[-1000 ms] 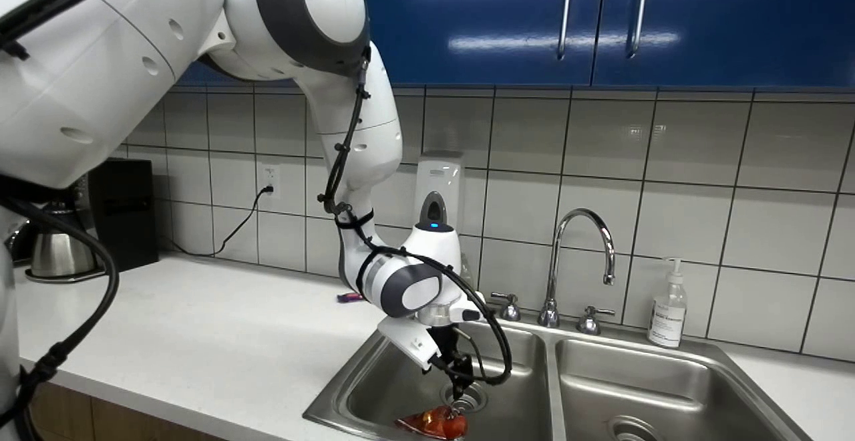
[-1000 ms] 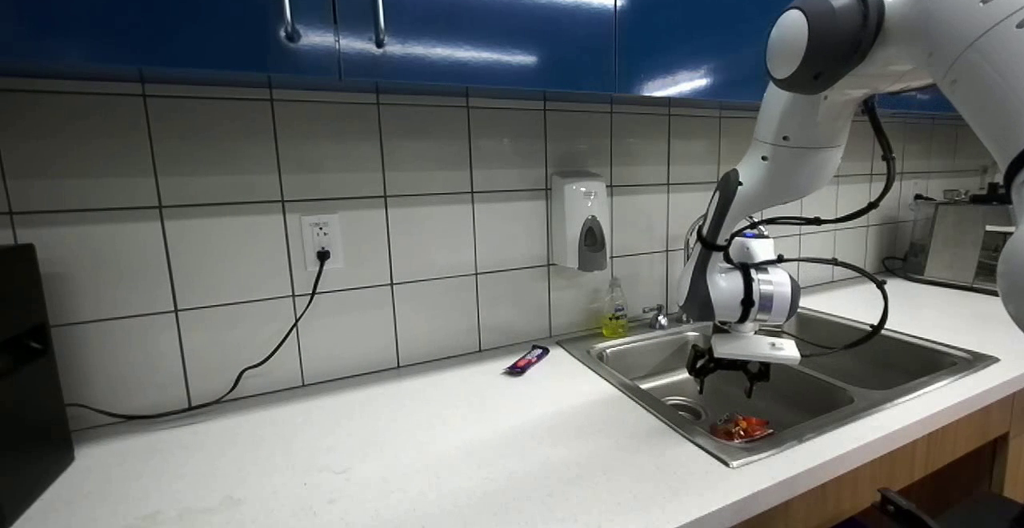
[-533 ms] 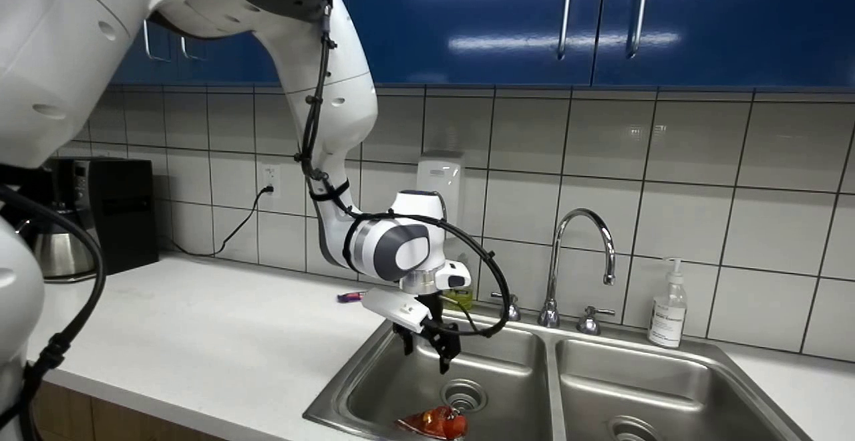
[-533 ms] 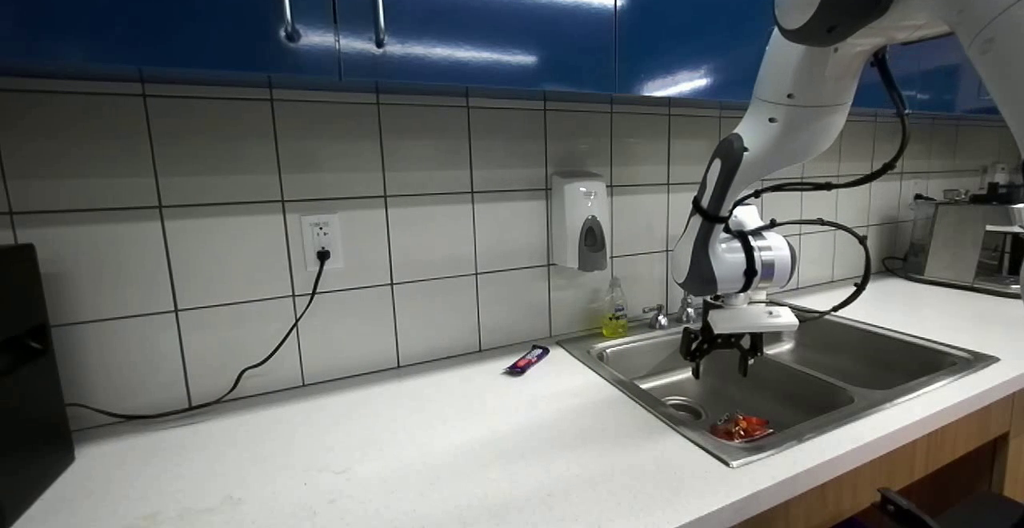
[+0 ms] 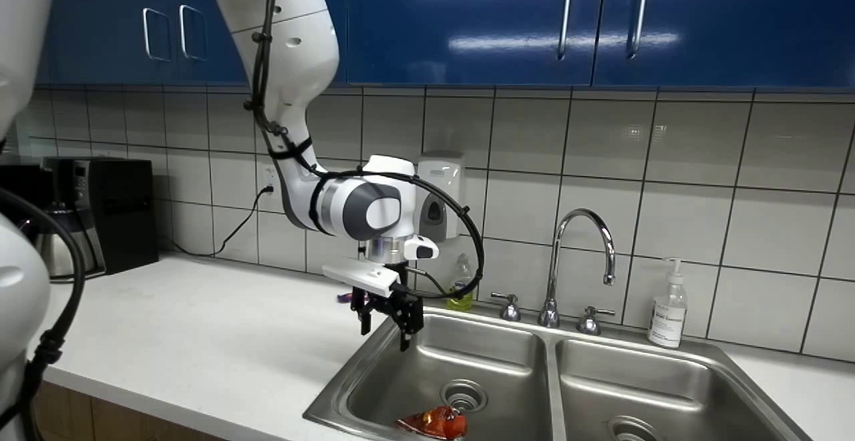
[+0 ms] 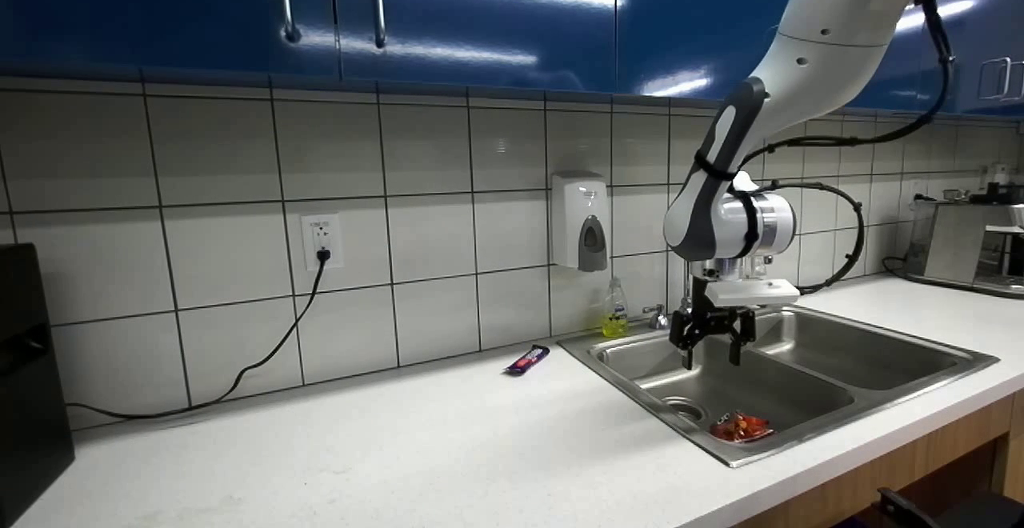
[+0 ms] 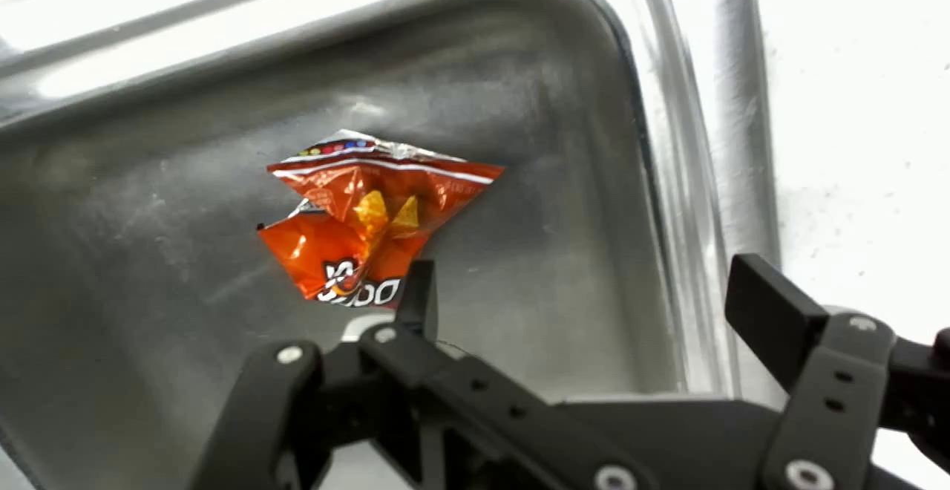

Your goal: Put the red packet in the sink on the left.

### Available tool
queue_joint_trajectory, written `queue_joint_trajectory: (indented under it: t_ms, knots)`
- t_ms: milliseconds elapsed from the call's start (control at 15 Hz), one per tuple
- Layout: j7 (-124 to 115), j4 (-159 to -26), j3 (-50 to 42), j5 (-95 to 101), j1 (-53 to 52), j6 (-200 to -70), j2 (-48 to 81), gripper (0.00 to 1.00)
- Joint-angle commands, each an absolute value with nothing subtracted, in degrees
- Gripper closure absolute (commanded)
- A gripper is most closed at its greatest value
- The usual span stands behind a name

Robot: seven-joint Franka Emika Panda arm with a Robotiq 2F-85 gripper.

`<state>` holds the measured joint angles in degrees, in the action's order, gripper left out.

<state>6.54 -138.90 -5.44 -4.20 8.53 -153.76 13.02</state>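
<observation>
The red packet [image 5: 437,422] is an orange-red chip bag. It lies at the bottom of the left sink basin [image 5: 497,391], close to the front wall. It also shows in an exterior view [image 6: 741,427] and in the wrist view [image 7: 378,215], where its lower edge is partly covered by a finger. My black gripper [image 5: 385,335] is open and empty, well above the basin's left rim. In an exterior view the gripper [image 6: 711,362] hangs over the basin, apart from the packet. In the wrist view the gripper's fingers [image 7: 586,286] are wide apart with nothing between them.
A right basin [image 5: 641,371] lies beyond the divider. The chrome faucet [image 5: 554,267] and handles stand behind. A pump bottle [image 5: 668,314] and a yellow soap bottle [image 6: 614,316] stand at the back. A purple wrapped bar [image 6: 527,360] lies on the white counter [image 6: 384,440].
My open gripper has risen out of the basin and moved left, toward the counter side, in an exterior view. The red packet has stayed where it lies.
</observation>
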Motion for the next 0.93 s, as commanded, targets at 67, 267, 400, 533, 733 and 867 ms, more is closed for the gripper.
queue_joint_trajectory:
  t_ms: [67, 267, 400, 533, 733, 867]
  knots:
    - [9.58, -148.36, -4.35, -3.58, 7.63, -149.27, 0.91, 0.0]
    - [9.53, -153.24, -4.72, -2.79, 6.56, -146.93, -5.34, 0.0]
    - [9.1, -156.17, -4.86, -1.75, 6.08, -144.94, -9.31, 0.0]
    - [8.88, -158.35, -4.96, -0.79, 5.94, -142.69, -12.79, 0.0]
    - [8.38, -157.14, -5.17, -1.23, 5.55, -143.16, -10.46, 0.0]
    - [8.36, -157.77, -5.25, -1.13, 5.55, -142.94, -11.59, 0.0]
